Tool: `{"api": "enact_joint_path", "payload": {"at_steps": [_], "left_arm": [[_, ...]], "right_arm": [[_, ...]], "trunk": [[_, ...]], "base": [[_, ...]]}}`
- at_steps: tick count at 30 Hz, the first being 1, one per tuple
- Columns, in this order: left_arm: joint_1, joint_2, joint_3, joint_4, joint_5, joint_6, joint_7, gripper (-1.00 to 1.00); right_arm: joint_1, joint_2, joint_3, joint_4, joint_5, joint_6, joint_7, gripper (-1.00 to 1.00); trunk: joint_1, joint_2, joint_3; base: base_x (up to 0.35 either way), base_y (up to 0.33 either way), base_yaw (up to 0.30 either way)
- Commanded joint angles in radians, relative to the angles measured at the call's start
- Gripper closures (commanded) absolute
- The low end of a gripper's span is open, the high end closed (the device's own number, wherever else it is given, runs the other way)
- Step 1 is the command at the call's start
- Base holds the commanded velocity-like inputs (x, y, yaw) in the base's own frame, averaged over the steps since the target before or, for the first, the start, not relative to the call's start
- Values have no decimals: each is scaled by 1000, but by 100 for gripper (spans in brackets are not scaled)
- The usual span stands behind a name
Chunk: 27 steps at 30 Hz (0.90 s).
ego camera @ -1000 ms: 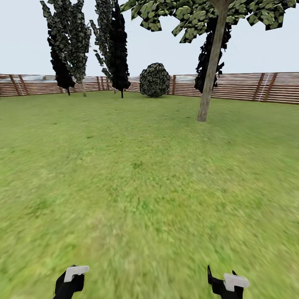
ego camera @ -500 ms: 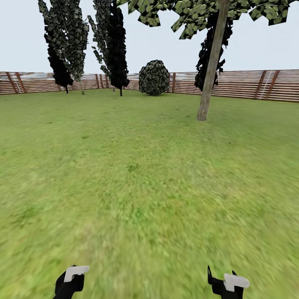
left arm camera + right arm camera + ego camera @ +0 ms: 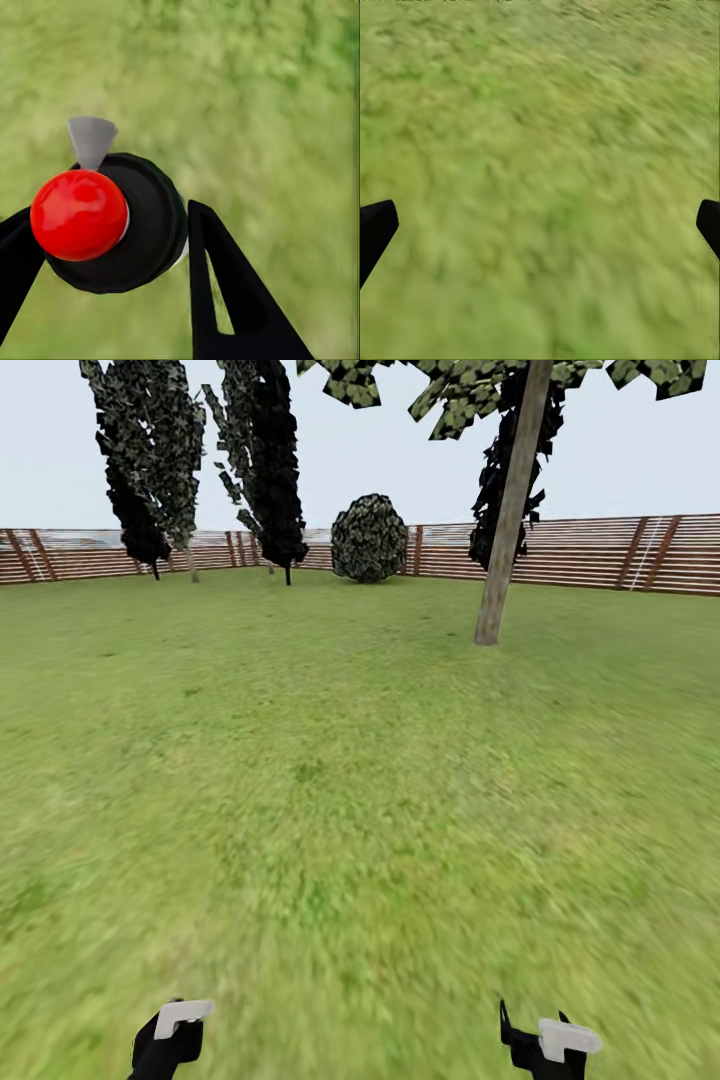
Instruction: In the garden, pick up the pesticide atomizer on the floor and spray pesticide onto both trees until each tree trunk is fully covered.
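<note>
The head view looks out over a big green lawn [image 3: 330, 780]. A brown wooden fence [image 3: 600, 555] runs across the back of the garden, in the upper part of the picture.

One tree [image 3: 505, 420] stands in the upper right. Its tree trunk [image 3: 503, 540] is bare, grey-brown, and leans a little. Its foot stands on the grass in front of the fence. Green leaves spread out along the top edge of the picture. Dark thin conifers [image 3: 150, 460] stand in the upper left, next to the fence. A round bush [image 3: 370, 538] sits in the upper middle, right by the fence.

At the bottom left of the head view is the left gripper [image 3: 170, 1035], black with a pale grey piece on top. At the bottom right is the right gripper [image 3: 548, 1043], which looks much the same.

In the left wrist view, the two black fingers [image 3: 225, 292] are squeezed onto the pesticide atomizer [image 3: 120, 221]. It is a round black thing with a shiny red ball on it and a small grey piece sticking out. One finger touches each side of it. Blurry grass is behind it.

In the right wrist view, the two black fingertips [image 3: 375, 229] sit at the far edges of the picture, wide apart, with nothing between them but grass.
</note>
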Motion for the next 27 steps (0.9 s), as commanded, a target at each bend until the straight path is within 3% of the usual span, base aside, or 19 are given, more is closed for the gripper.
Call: {"api": "enact_joint_path", "payload": {"at_steps": [1,27], "left_arm": [[-1,-1,6,1,-11,-4,1,100],[-1,-1,6,1,-11,-4,1,100]], "right_arm": [[-1,0,0,1,0,-3,-2,-100],[-1,0,0,1,0,-3,-2,-100]], "trunk": [[0,0,-1],[0,0,-24]], "base": [[283,-143,0],[286,-134,0]]}}
